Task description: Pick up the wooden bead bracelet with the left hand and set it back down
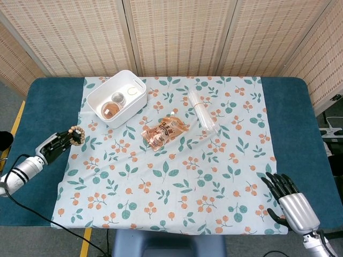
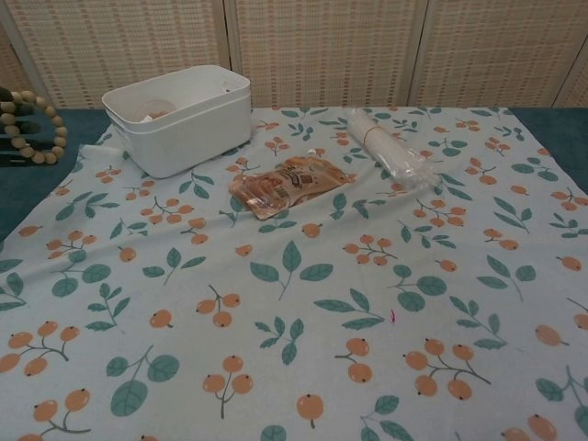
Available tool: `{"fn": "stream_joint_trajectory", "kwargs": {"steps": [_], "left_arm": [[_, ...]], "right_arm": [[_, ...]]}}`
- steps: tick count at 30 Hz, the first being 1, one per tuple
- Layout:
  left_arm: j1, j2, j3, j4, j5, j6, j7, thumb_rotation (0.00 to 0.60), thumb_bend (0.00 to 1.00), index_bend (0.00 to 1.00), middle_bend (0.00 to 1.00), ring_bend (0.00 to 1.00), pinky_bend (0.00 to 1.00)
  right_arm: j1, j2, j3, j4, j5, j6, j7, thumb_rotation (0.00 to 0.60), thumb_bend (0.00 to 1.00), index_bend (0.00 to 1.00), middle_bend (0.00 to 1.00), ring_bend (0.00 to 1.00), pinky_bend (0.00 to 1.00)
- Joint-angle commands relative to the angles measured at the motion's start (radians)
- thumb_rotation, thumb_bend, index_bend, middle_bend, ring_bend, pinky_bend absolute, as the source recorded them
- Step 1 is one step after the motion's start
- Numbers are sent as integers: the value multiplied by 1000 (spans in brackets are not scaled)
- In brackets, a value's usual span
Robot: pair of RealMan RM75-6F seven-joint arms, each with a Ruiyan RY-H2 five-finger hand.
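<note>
The wooden bead bracelet (image 1: 75,135) is a loop of light brown beads at the left edge of the printed cloth. My left hand (image 1: 54,144) holds it on its dark fingertips, above the blue table cover. In the chest view the bracelet (image 2: 44,128) hangs at the far left edge with the dark fingers (image 2: 13,129) running through it. My right hand (image 1: 289,201) rests at the near right corner, fingers spread and holding nothing.
A white bin (image 1: 117,98) with small round items stands at the back left of the cloth. A snack packet (image 1: 163,131) lies mid-table, and a clear plastic roll (image 1: 202,113) lies behind it to the right.
</note>
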Motion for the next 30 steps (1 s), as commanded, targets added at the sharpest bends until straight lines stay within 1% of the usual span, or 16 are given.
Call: {"fn": "stream_joint_trajectory", "kwargs": {"steps": [1, 4, 8, 15, 23, 25, 27, 29, 30], "left_arm": [[-1, 3, 5, -3, 2, 4, -3, 418, 504, 530, 576, 137, 0], [-1, 5, 9, -6, 5, 13, -3, 398, 504, 544, 587, 144, 0], [0, 7, 11, -12, 7, 15, 2, 395, 515, 553, 592, 144, 0], [2, 9, 14, -17, 9, 25, 5, 366, 580, 561, 601, 146, 0], [5, 10, 15, -25, 10, 33, 8, 361, 622, 589, 622, 158, 0], [7, 10, 15, -28, 10, 35, 8, 362, 660, 588, 621, 158, 0], [9, 9, 12, -31, 7, 35, 6, 370, 722, 586, 620, 158, 0], [11, 8, 9, -34, 2, 35, 4, 374, 830, 578, 615, 158, 0], [12, 7, 8, -35, 2, 35, 5, 363, 892, 574, 613, 158, 0]], "right_arm": [[0, 0, 0, 0, 0, -1, 0, 600, 240, 0, 0, 0, 0], [0, 1, 1, -1, 0, 1, 0, 600, 240, 0, 0, 0, 0], [-1, 1, 0, -1, -1, 3, 1, 600, 240, 0, 0, 0, 0], [-1, 1, -1, 0, -5, 4, 1, 600, 240, 0, 0, 0, 0], [-2, 2, -1, 0, -5, 6, 1, 600, 240, 0, 0, 0, 0], [-2, 2, -1, -1, -6, 7, 2, 600, 240, 0, 0, 0, 0], [-2, 2, -1, 0, -7, 8, 2, 600, 240, 0, 0, 0, 0], [-3, 2, -1, 0, -7, 8, 2, 600, 240, 0, 0, 0, 0], [-3, 2, -1, 0, -8, 9, 2, 600, 240, 0, 0, 0, 0]]}}
